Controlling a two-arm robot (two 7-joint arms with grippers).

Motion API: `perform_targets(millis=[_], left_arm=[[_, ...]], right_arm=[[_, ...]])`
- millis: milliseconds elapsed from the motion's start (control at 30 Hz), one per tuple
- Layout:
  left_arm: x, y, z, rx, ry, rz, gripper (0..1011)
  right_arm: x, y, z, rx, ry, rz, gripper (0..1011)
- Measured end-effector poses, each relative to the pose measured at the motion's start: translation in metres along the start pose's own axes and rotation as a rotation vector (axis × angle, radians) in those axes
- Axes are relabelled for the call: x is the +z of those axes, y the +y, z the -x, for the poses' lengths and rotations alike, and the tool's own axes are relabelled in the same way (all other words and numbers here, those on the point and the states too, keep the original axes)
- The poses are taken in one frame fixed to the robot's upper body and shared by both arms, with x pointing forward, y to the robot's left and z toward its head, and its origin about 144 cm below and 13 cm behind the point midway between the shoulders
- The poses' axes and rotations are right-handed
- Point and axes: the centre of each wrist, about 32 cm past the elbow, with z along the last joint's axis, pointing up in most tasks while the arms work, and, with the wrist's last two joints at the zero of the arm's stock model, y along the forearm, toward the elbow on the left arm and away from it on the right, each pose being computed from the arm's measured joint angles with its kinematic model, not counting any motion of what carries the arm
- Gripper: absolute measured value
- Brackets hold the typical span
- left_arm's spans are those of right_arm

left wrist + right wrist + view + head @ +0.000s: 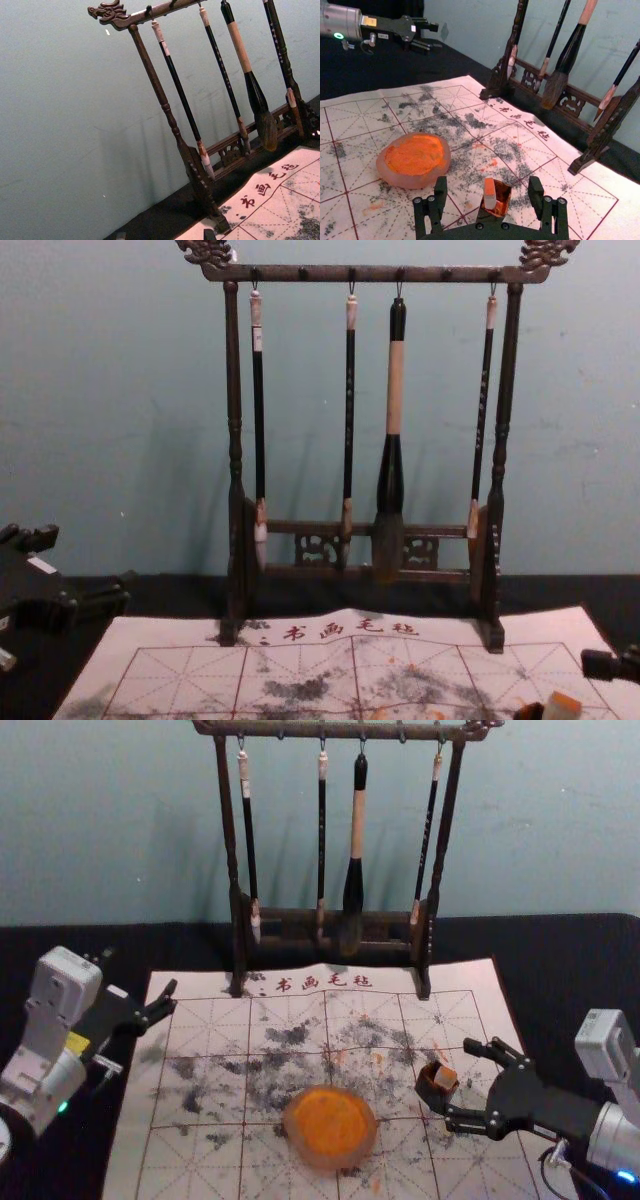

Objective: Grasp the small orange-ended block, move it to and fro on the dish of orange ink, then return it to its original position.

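Where cup [504, 196] holds block [490, 194], end effector [460, 1081] (right) gapes.

Mat [200, 1160] on the table [585, 960], ink dish [330, 1159] on it towards six o'clock, ink [331, 1120] in the dish, block [445, 1077] in its holder [435, 1096] at the dish's two o'clock, rack [228, 830] at twelve o'clock, feet on the mat's far edge, four brushes [357, 830] hanging from its crossbar.

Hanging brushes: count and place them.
4, all on the rack: one slim brush near its left post, a second slim brush, the thick brush, then a third slim brush by its right post.
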Motion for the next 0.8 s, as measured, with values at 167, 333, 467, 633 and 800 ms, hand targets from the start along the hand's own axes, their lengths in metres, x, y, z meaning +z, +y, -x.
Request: perform_targets(millis=[167, 333, 467, 633, 800], left_arm=[[0.0, 0.0, 0.0, 0.0, 0.0, 0.0, 1001], [0.0, 0.0, 0.0, 0.0, 0.0, 0.0, 1001], [0.0, 0.0, 0.0, 0.0, 0.0, 0.0, 1001], [0.0, 0.0, 0.0, 0.0, 0.0, 0.0, 1002], [0.0, 0.0, 0.0, 0.0, 0.0, 0.0, 1001]], right_arm=[[-0.0018, 0.0019, -0.0013, 0.0, 0.01, 0.017, 1000], [-0.0018, 0.0024, -0.0021, -0.002, 0.015, 0.022, 1000], [-0.0017, 0.0025, -0.0025, 0.0, 0.022, 0.026, 1000], [-0.0017, 0.0027, -0.003, 0.001, 0.027, 0.03, 1000], [-0.0018, 0.0025, -0.003, 0.001, 0.027, 0.031, 1000]])
